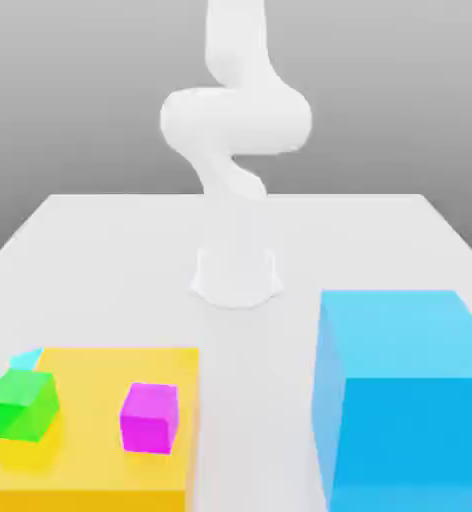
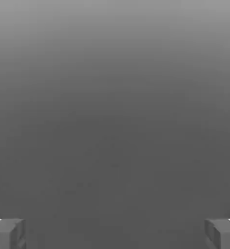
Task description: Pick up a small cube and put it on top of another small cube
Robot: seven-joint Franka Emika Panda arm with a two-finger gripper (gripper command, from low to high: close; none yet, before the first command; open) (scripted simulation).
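While the white arm (image 1: 235,130) rises from its base at the middle of the pale worktop (image 1: 100,250), the cubes sit along the near edge.

Largest is the huge blue cube (image 1: 400,400), filling the near corner on the exterior view's right. Next comes the flat yellow slab (image 1: 90,480) at the near corner on the exterior view's left, carrying the green cube (image 1: 20,405) at its left edge and the magenta cube (image 1: 148,417) nearer its middle, the two well apart. Smallest in sight is the light-cyan cube (image 1: 26,358), a sliver showing just behind the green one at the slab's far left corner; whether it rests on the slab or just off it is hard to say. The gripper (image 2: 115,233) is released, its grey fingertips (image 2: 7,233) spread wide with nothing between them.
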